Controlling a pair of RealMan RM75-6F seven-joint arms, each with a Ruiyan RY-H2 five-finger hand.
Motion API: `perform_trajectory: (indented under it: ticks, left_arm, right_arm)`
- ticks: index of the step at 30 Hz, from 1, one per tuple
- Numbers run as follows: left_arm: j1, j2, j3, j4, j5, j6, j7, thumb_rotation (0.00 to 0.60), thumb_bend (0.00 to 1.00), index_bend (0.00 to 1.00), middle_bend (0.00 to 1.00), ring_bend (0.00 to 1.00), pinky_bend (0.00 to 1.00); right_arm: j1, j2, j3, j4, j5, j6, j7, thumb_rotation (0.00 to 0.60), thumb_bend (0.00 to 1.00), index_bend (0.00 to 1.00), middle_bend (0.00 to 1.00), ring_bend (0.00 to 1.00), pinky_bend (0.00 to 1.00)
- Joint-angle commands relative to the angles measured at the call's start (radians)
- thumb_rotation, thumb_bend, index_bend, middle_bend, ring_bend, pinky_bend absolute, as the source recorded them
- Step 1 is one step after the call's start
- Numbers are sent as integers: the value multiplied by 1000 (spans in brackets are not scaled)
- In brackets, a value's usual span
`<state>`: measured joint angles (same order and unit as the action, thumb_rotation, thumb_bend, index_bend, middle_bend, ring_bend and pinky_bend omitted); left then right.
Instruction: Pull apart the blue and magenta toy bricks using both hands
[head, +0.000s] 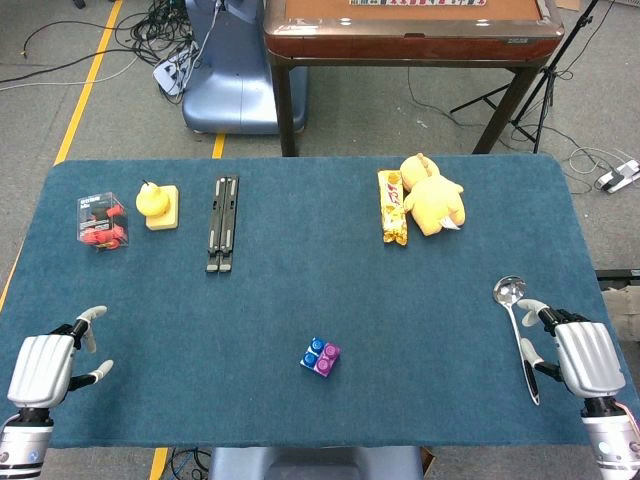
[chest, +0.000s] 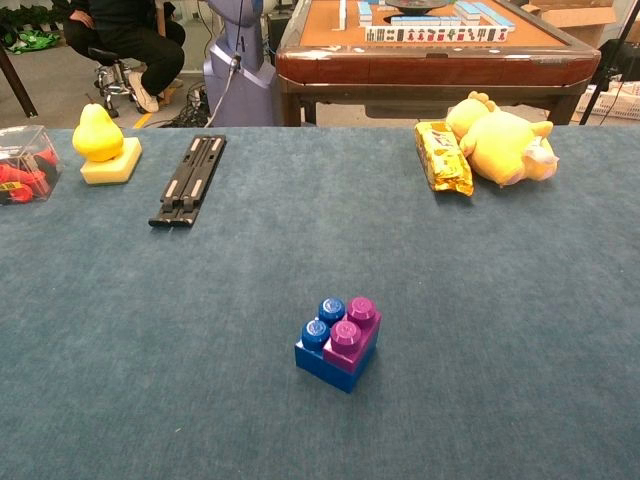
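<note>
The joined blue and magenta toy bricks (head: 320, 357) sit on the blue table cloth near the front middle; in the chest view the bricks (chest: 339, 342) show the blue half on the left and the magenta half on the right. My left hand (head: 48, 367) hovers at the front left corner, fingers apart, holding nothing. At the front right my right hand (head: 585, 358) is also open and empty. Both hands are far from the bricks and neither shows in the chest view.
A metal spoon (head: 518, 325) lies right beside the right hand. Farther back are a yellow plush toy (head: 434, 196), a snack bar (head: 391, 207), a black folding stand (head: 222, 223), a yellow pear on a block (head: 158, 205) and a clear box of red items (head: 100, 220).
</note>
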<state>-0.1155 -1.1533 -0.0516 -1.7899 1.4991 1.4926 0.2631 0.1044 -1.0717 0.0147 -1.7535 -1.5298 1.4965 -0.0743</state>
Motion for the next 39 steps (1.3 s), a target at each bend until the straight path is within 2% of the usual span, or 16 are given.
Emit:
perform_trajectory:
  ticks: [1, 9, 11, 15, 16, 17, 24, 32, 39]
  left_arm:
    - [-1, -3, 0, 1, -1, -1, 3, 600, 136, 284, 580, 549, 730]
    - [10, 9, 15, -19, 14, 9, 22, 600, 136, 284, 580, 549, 730]
    - [14, 16, 12, -27, 12, 18, 24, 600, 136, 284, 580, 549, 730]
    - [19, 30, 8, -37, 6, 24, 20, 600, 136, 284, 580, 549, 730]
    - [19, 33, 9, -37, 5, 22, 20, 600, 136, 284, 580, 549, 730]
    - [18, 38, 11, -35, 7, 19, 21, 600, 136, 284, 580, 549, 730]
    - [18, 40, 11, -27, 16, 21, 11, 600, 136, 284, 580, 549, 730]
    - [17, 44, 12, -18, 30, 23, -1, 600, 136, 284, 580, 549, 730]
    - [28, 38, 20, -4, 31, 33, -17, 600, 136, 284, 580, 549, 730]
  right_arm:
    - [1, -5, 1, 6, -1, -7, 1, 600, 338, 315, 449, 481, 588]
    - [48, -33, 24, 30, -27, -54, 29, 600, 363, 315, 451, 481, 598]
    - [70, -36, 39, 26, -50, -61, 31, 600, 498, 315, 530, 552, 675]
    - [123, -34, 56, -6, -78, -111, 39, 600, 898, 315, 784, 814, 896]
    - [137, -32, 60, -15, -83, -128, 31, 600, 968, 315, 829, 863, 932]
    - [157, -29, 63, -29, -91, -153, 13, 600, 990, 315, 848, 885, 947]
    - [265, -49, 85, -114, -114, -286, -91, 600, 1000, 315, 961, 997, 1000]
    - [369, -110, 109, -189, -60, -430, -238, 600, 1000, 315, 980, 1000, 1000]
    - [447, -178, 115, -188, 0, -532, -303, 600, 1000, 315, 980, 1000, 1000]
